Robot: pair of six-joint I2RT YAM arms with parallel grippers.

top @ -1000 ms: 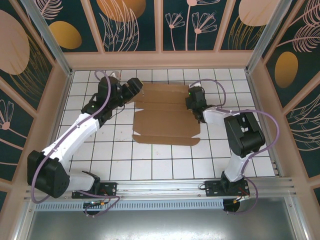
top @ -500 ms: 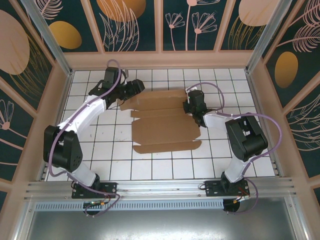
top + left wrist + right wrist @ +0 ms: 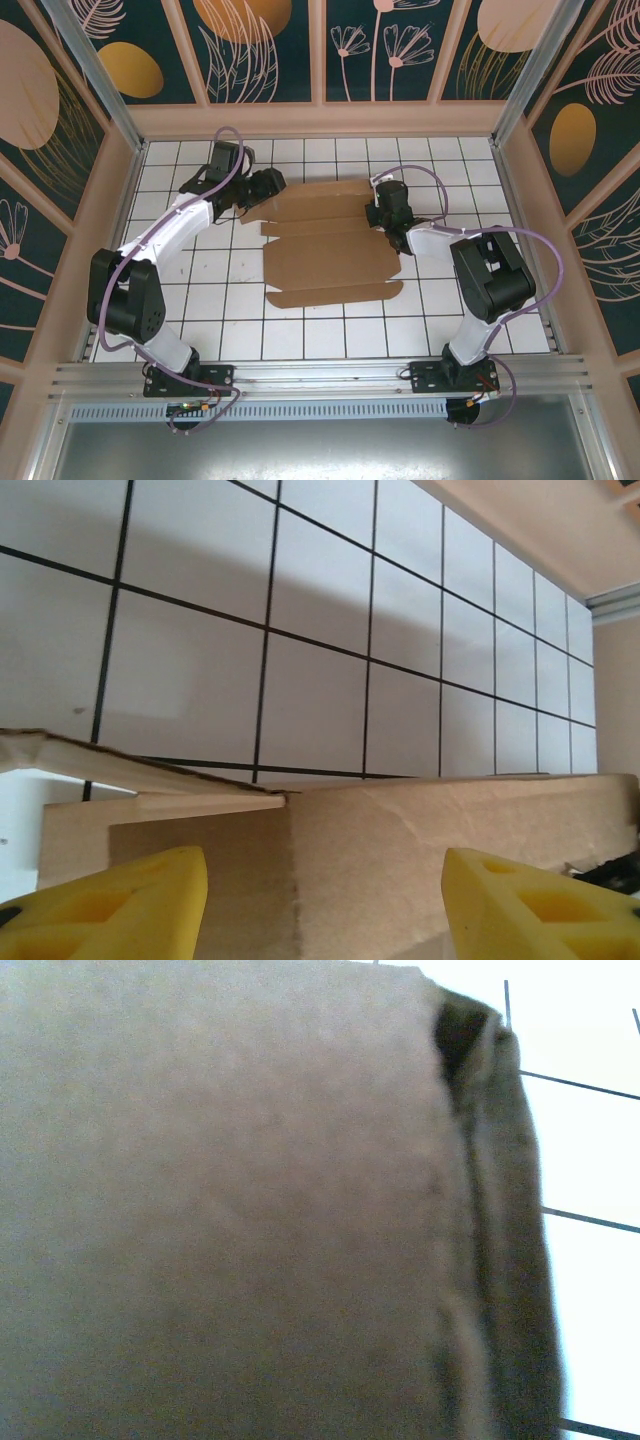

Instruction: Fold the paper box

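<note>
The box (image 3: 330, 250) is an unfolded brown sheet lying on the tiled bench (image 3: 240, 330), a little toward 12 o'clock of centre. Its long flap lies flat at the 6 o'clock edge.

The left jaws sit at the sheet's 10 o'clock corner. In the left wrist view the yellow fingers (image 3: 110, 900) stand spread, with a cardboard panel (image 3: 450, 820) between and beyond them, and nothing I can see is pinched. Beside them a thin flap edge is raised off the tiles, so this looks like an approach to lift that far panel.

The right jaws are at the sheet's 2 o'clock side and are pressed together. The right wrist view has cardboard (image 3: 220, 1210) very close and blurred, with a creased edge at its 3 o'clock side. I cannot tell whether cardboard is caught between the jaws or they only bear down on it. Either way, they probably anchor the sheet while the left side works.

For room, there are bare tiles at 6 o'clock between the sheet and the arm bases, and more at 9 and 3. The back wall (image 3: 320, 120) is near at 12 o'clock, so a panel folding up there has less room.
</note>
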